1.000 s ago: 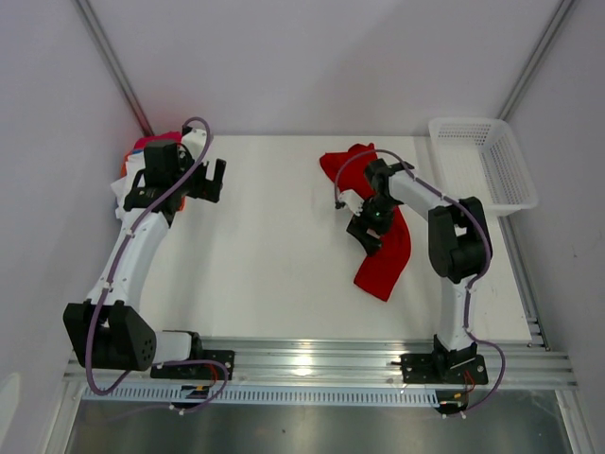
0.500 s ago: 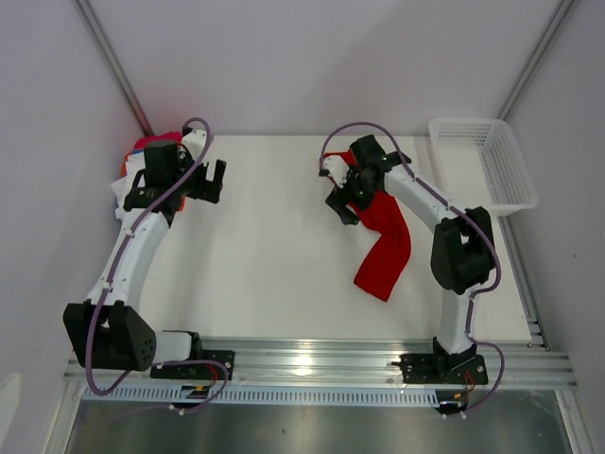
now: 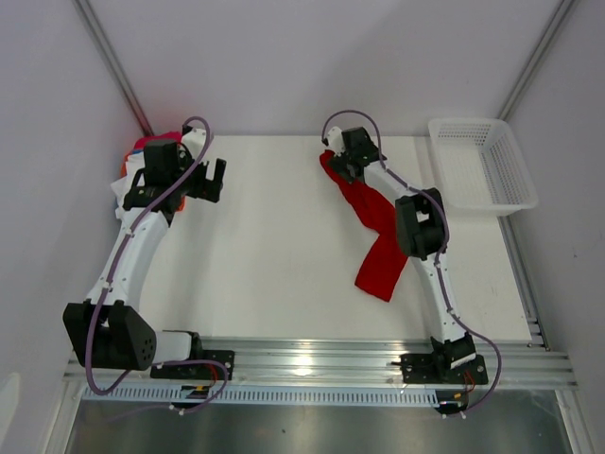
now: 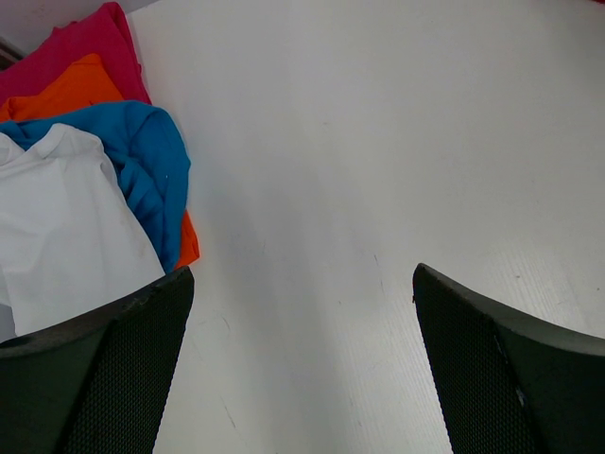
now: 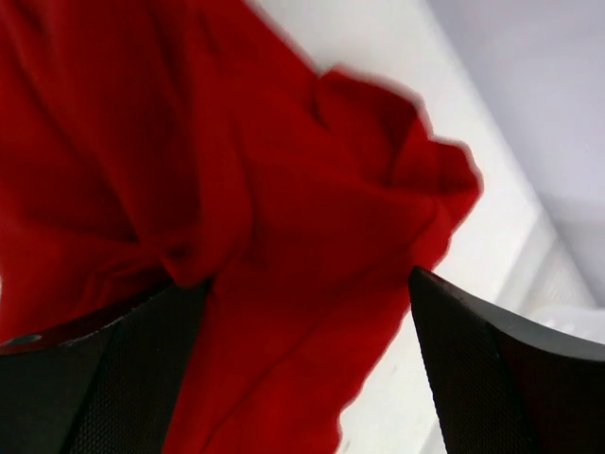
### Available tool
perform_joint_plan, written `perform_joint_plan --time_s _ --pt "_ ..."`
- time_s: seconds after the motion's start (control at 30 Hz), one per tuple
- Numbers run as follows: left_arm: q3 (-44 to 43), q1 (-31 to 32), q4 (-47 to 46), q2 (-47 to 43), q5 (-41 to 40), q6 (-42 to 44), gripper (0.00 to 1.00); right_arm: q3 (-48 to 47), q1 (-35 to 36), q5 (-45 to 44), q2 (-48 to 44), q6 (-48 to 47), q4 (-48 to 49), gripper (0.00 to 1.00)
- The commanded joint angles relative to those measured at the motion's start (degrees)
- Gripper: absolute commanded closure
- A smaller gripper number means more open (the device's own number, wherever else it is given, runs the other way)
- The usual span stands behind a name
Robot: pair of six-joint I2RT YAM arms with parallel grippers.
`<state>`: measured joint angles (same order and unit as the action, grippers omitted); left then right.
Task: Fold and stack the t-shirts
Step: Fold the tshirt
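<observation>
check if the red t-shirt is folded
Not folded: the red t-shirt lies in a long rumpled strip, bunched at its far end under the open right tool.

red t-shirt [image 3: 383, 244]: plain bright red, no print, darker red in the folds
pile, all unpatterned: pink t-shirt [image 4: 80, 43] deep pink, orange t-shirt [image 4: 71, 90] bright orange, blue t-shirt [image 4: 146, 165] mid blue, white t-shirt [image 4: 66, 227] plain white
basket [image 3: 463, 122]: white, open mesh grid
table [image 3: 274, 246]: flat white
left arm [image 3: 137, 251], right arm [image 3: 440, 284]: white links, black joints, purple cables [image 3: 92, 350]
left fingers [image 4: 104, 378], right fingers [image 5: 492, 378]: black, fine dotted texture
rail [image 3: 312, 364]: bare silver metal
</observation>
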<state>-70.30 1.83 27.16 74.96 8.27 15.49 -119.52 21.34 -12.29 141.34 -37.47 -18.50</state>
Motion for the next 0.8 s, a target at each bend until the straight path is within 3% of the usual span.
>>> perform_joint_plan --time_s 0.0,0.2,0.33,0.43,0.77 --pt "-0.54 -0.68 -1.49 -0.95 0.43 0.42 0.01 -6.07 2.20 -4.40 7.00 -4.44 3.46 0.05" --pt "0.96 -0.60 -1.84 -1.39 -0.28 0.60 0.01 -11.51 5.54 -9.23 15.78 -12.33 11.10 0.02" --pt "0.96 -0.59 -1.23 -1.92 -0.10 0.33 0.01 -15.11 6.43 -15.82 23.43 -22.54 29.71 0.01" --pt "1.05 -0.59 -0.88 -2.36 -0.27 0.33 0.01 -21.79 6.69 -16.27 26.53 -22.74 30.72 0.01" --pt "0.52 -0.59 -0.18 -1.66 1.39 -1.07 0.01 -22.94 11.78 -14.68 24.95 -19.56 31.77 0.01"
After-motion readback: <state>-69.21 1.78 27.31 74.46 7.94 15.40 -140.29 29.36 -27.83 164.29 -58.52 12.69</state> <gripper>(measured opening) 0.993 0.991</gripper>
